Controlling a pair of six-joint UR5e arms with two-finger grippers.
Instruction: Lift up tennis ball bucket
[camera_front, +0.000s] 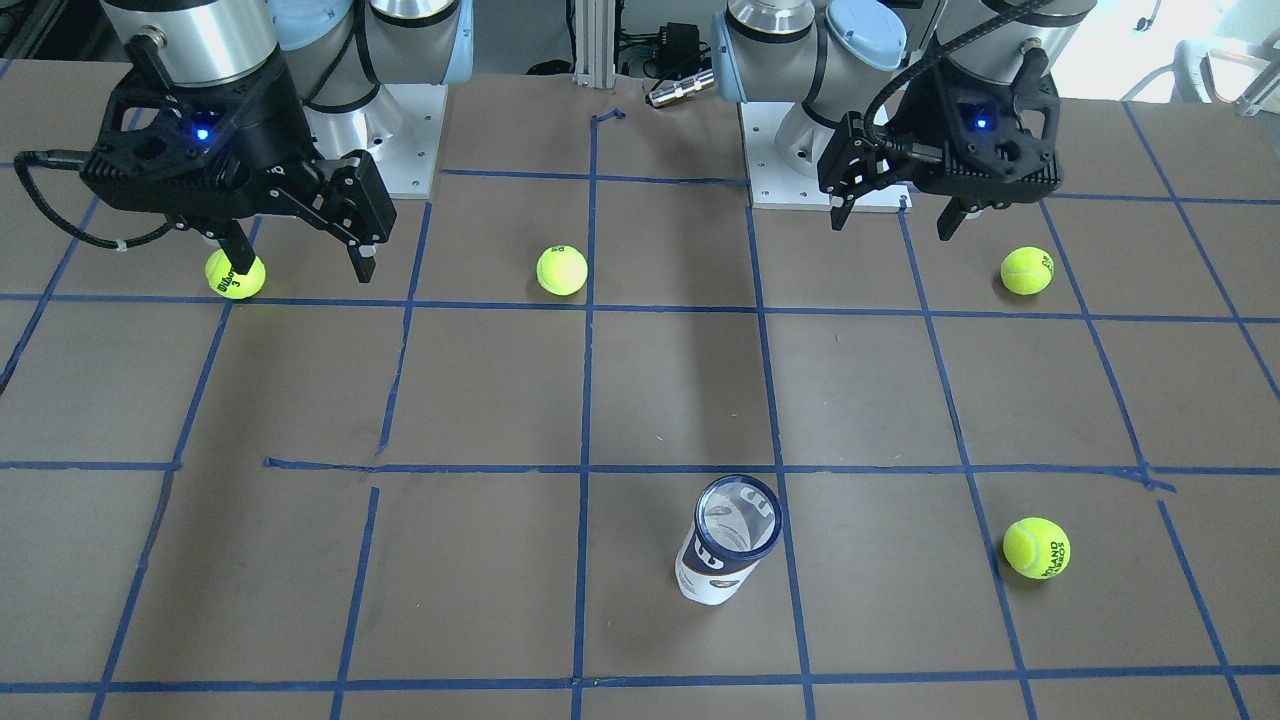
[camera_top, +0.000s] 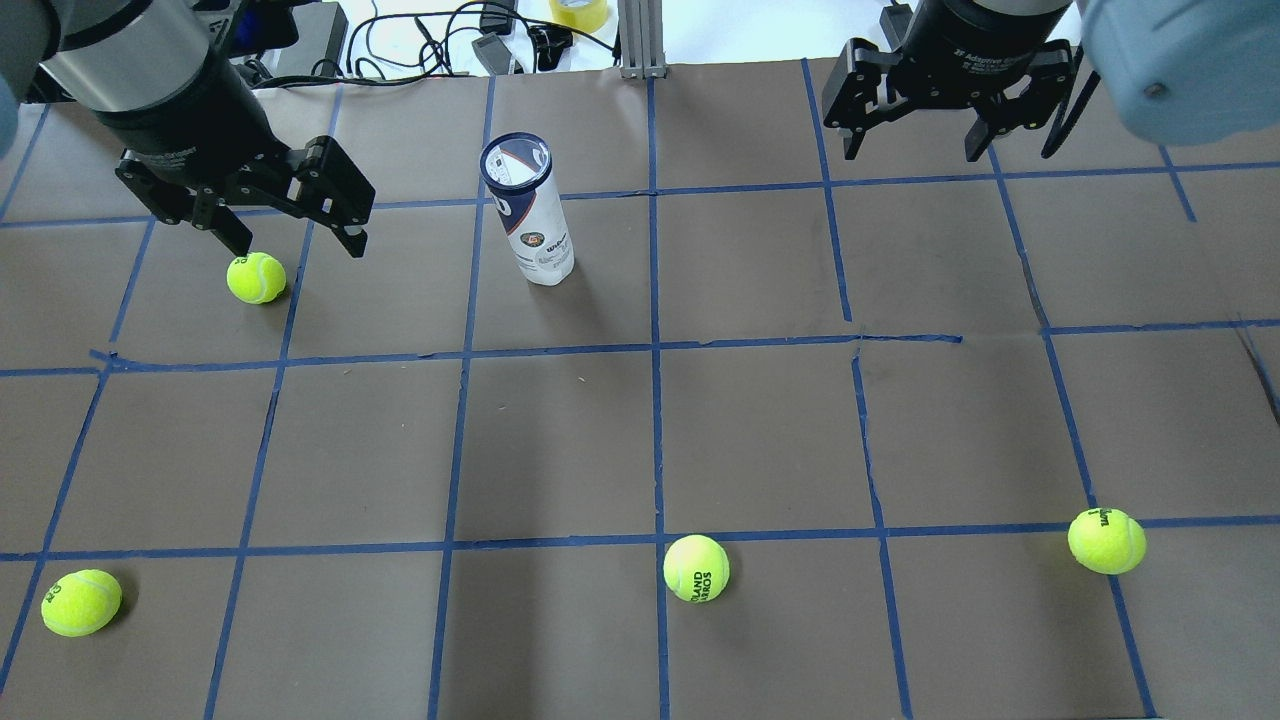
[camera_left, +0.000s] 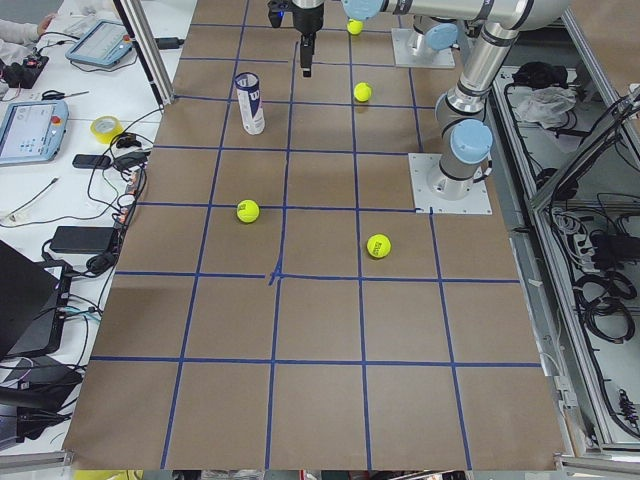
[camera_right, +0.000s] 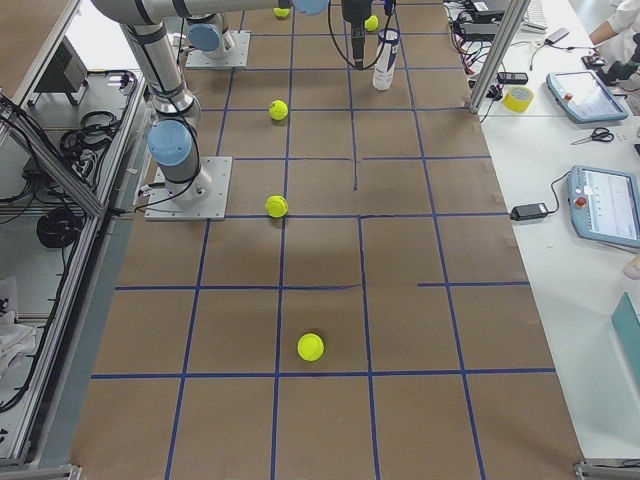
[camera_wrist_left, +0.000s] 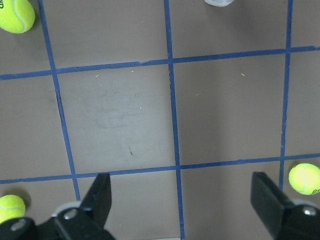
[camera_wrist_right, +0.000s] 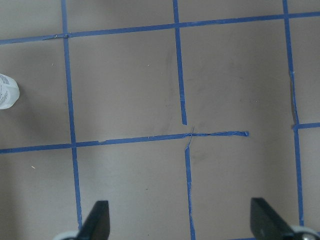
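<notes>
Standing upright, the slim clear-plastic tennis ball bucket (camera_top: 535, 225) lies rightward of the nearer left gripper (camera_top: 297, 240); it and the right gripper (camera_top: 912, 152) gape empty.

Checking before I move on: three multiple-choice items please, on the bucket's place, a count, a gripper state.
1. Slim clear plastic tennis ball bucket, dark blue rim, stands: A) robot's right half B) robot's left half C) inside a gripper.
2. Yellow-green tennis balls on the brown table: A) two B) six C) five.
3. The left gripper and right gripper are: A) both open, empty B) both shut on balls C) both shut on the bucket.
B: overhead, it stands left of centre. C: five lie apart. A: jaws spread, nothing between.
</notes>
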